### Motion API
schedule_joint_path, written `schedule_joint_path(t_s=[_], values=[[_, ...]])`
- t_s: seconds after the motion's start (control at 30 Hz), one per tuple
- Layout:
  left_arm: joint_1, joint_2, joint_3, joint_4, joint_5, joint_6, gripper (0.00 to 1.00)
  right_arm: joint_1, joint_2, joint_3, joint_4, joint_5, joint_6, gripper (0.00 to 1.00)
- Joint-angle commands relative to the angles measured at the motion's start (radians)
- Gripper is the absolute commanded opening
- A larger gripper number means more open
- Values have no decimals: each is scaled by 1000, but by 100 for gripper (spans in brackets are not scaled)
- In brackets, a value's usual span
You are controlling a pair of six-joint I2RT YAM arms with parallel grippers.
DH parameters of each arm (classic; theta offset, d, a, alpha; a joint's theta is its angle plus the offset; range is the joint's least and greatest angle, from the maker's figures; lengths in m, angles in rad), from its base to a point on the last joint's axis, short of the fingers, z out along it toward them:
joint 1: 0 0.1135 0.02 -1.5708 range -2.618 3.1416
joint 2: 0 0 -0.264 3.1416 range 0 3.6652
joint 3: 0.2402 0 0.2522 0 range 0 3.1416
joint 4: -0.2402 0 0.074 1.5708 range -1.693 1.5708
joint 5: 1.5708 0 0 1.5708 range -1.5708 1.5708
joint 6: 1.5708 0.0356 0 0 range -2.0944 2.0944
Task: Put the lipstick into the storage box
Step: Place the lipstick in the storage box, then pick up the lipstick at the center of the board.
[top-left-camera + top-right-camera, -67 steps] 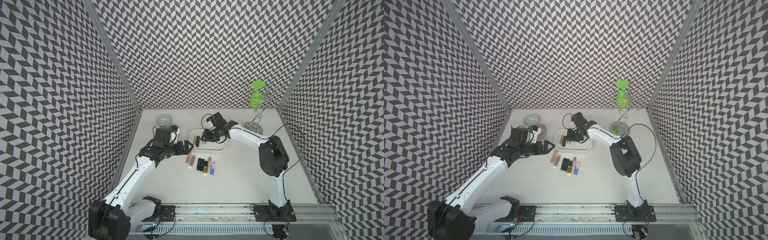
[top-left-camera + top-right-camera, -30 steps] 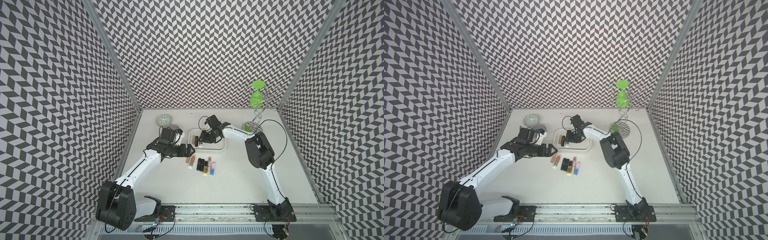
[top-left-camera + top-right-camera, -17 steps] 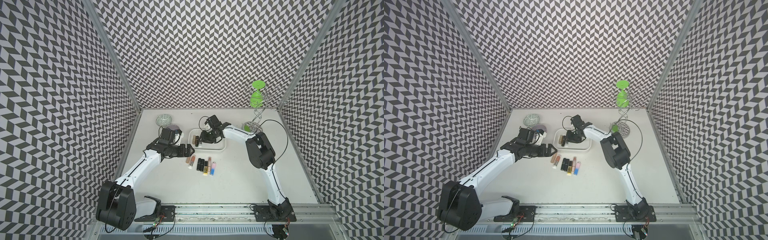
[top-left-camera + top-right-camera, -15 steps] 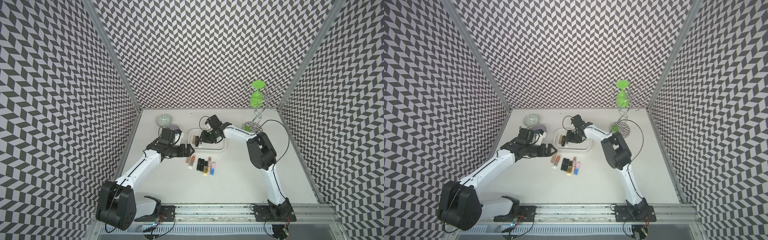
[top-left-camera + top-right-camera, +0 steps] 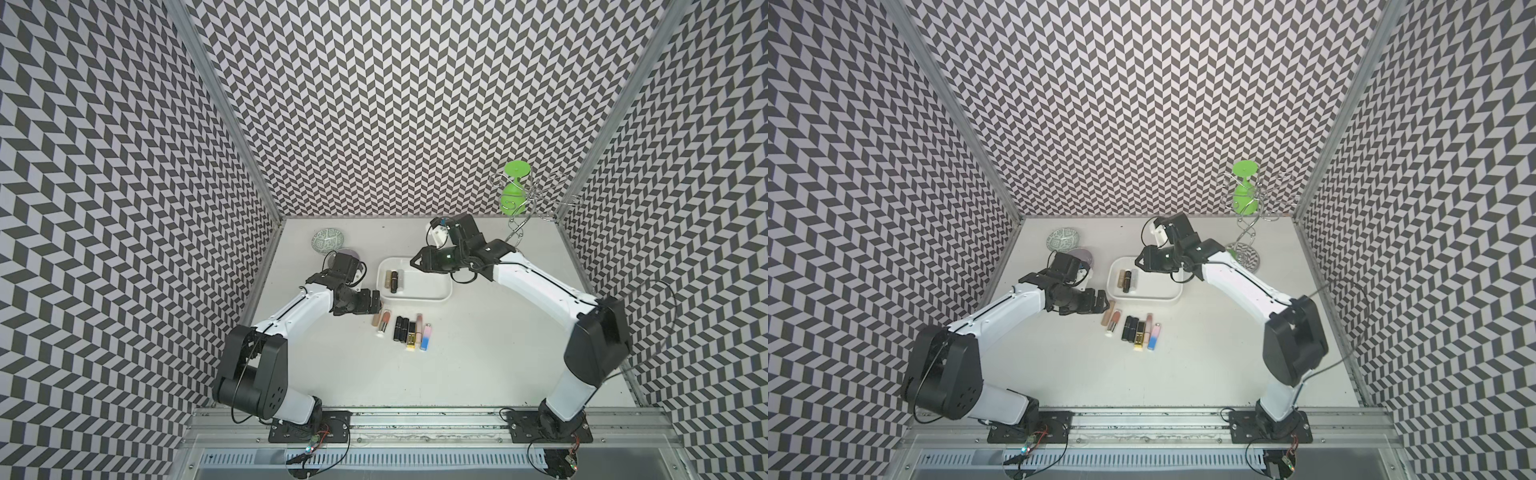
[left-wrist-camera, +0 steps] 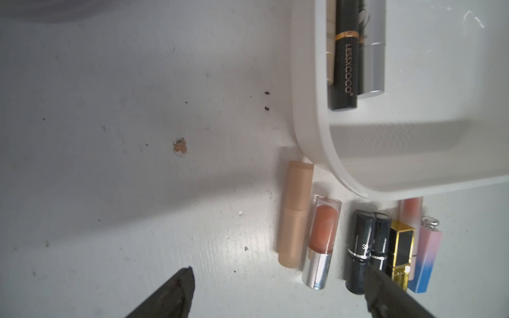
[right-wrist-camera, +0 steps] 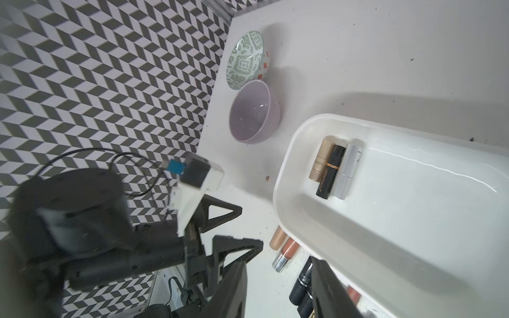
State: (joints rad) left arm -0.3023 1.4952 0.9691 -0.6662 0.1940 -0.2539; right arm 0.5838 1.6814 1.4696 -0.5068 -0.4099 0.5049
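A: Where does the storage box (image 5: 436,296) sit?
B: Mid-table, between the 2 arms. 3 lipsticks (image 7: 332,170) lie side by side in its end nearer the left arm: a gold one, a black one and a silver one.

A: And the other lipstick?
B: 7 more lie in a row (image 5: 402,328) on the table, just in front of the box's near wall. The beige tube (image 6: 294,214) at the row's left end reaches the box's corner. A clear-capped coral lipstick (image 6: 321,242) lies against it.

A: What of the left gripper (image 5: 374,301)?
B: Its jaws are spread wide with nothing between them. It hangs low just beside the beige tube, by the box's near left corner.

A: And the right gripper (image 5: 415,262)?
B: It hovers over the box's far rim, pointing toward the left arm. Its fingers (image 7: 237,286) stand partly apart, and the gap holds nothing.

A: Anything else there?
B: A lilac bowl (image 7: 253,115) and a green-patterned bowl (image 7: 246,60) sit just beside each other near the left wall.
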Motion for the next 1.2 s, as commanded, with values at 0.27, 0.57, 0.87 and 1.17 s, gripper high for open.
schedule_joint_path(t_s=[0.27, 0.57, 0.87, 1.17], values=[[-38, 111, 39, 46, -73, 56, 89, -11, -195, -108, 73, 27, 4, 43], [-57, 168, 45, 78, -86, 57, 78, -14, -235, -131, 71, 26, 3, 42], [-64, 231, 55, 92, -115, 55, 67, -26, -255, -154, 109, 21, 2, 42], [-63, 280, 47, 112, -129, 63, 56, -29, -246, -168, 124, -6, -2, 42]])
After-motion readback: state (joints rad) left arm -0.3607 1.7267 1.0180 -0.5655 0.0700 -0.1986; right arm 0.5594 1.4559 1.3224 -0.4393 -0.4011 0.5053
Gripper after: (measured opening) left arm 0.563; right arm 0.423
